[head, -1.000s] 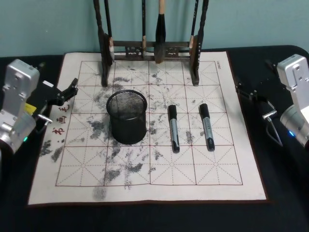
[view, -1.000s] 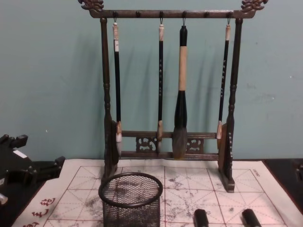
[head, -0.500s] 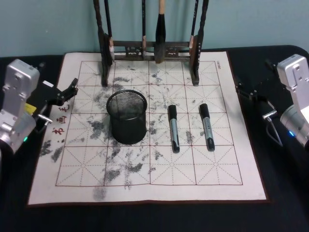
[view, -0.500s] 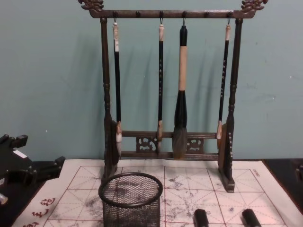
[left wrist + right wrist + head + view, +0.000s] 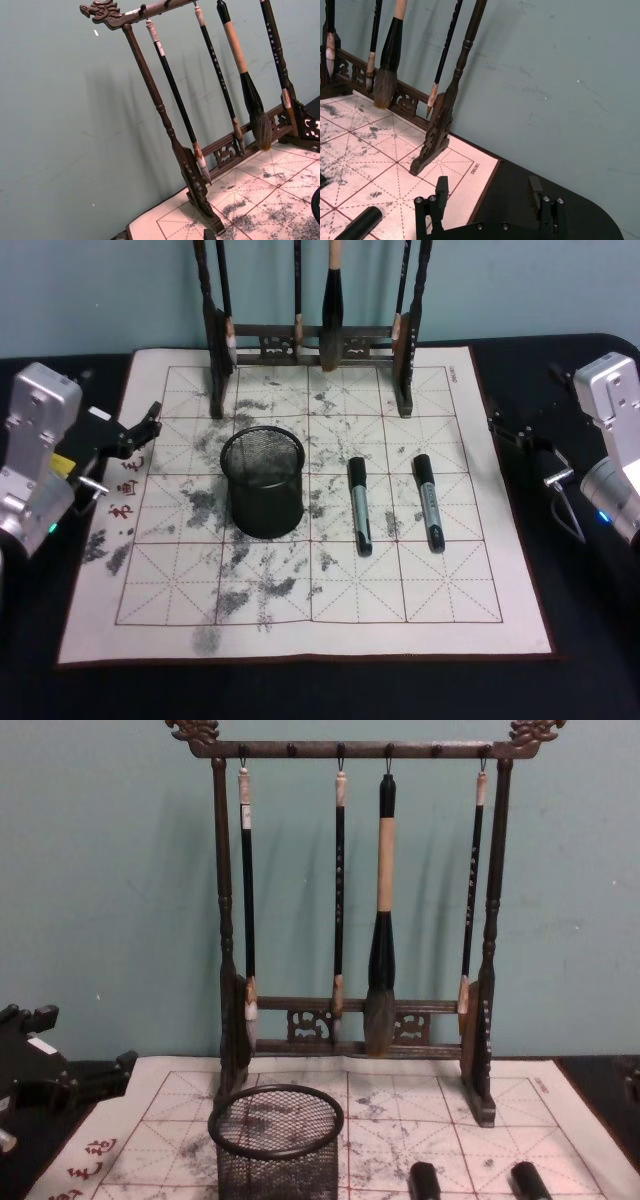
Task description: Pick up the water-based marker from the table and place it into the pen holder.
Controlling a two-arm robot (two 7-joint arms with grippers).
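Both arms: boxy silver-grey wrist housing above rounded grey link. Left arm (image 5: pixel 38 410): yellow label, small green light, silver pin. Right arm (image 5: pixel 612 405): blue light, thin black cable loop (image 5: pixel 571 519). Left claw (image 5: pixel 147 423), right claw (image 5: pixel 488 192): matte black, flat rectangular fingers (image 5: pixel 441 190), silver screw heads along base.

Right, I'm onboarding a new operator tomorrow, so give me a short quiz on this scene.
1. Multiple choice: how many markers lie on the mat? A one, B two, C three.
2. True or false: a marker already stands in the pen holder.
3. Fill in: the right gripper, parked off the mat's right edge, is ___ (open or shut).
Key: 1 B; 2 false; 3 open.
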